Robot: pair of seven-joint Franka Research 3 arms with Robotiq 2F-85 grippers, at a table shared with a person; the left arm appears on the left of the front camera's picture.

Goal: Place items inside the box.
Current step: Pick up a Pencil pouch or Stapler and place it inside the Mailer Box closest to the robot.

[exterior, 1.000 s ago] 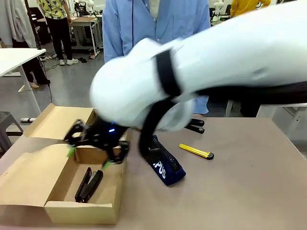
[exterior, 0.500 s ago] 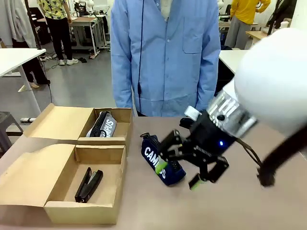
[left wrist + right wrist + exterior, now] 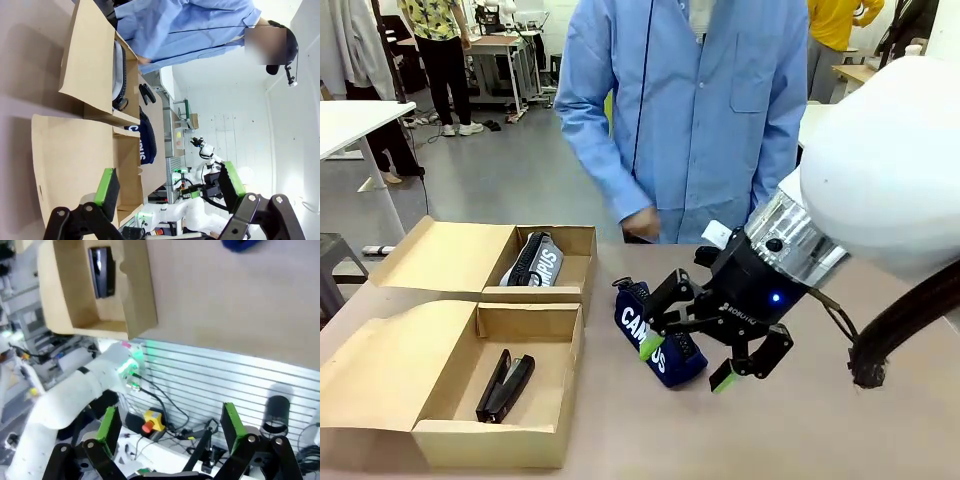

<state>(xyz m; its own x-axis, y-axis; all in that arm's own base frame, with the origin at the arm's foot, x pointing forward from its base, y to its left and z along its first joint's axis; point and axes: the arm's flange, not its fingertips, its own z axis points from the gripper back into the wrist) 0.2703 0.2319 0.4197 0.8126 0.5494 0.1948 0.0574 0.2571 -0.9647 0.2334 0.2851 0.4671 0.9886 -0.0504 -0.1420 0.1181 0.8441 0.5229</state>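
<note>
A navy "CAMPUS" pencil case (image 3: pixel 638 325) lies on the table right of the cardboard box (image 3: pixel 495 440). My right gripper (image 3: pixel 686 361) hangs open high above the table, nothing between the pads. The box's far compartment holds a grey pencil case (image 3: pixel 535 260); the near one holds a black stapler (image 3: pixel 505 385). In the right wrist view the open gripper (image 3: pixel 170 422) looks past the table edge, with the stapler (image 3: pixel 102 271) in the box (image 3: pixel 135 295) at the top left. In the left wrist view my left gripper (image 3: pixel 169 182) is open and empty, facing the box (image 3: pixel 85 50), the navy case (image 3: pixel 146 142) and a second stapler (image 3: pixel 146 93).
A person in a blue coat stands at the far side, one hand (image 3: pixel 642 222) low over the table's far edge. A yellow cutter lies right of the navy case, hidden behind my right gripper. The box's open flap (image 3: pixel 380 360) lies flat at the left.
My right arm swung from over the box's near compartment to the right and now hovers high above the table. The person's hand has come down toward the table.
</note>
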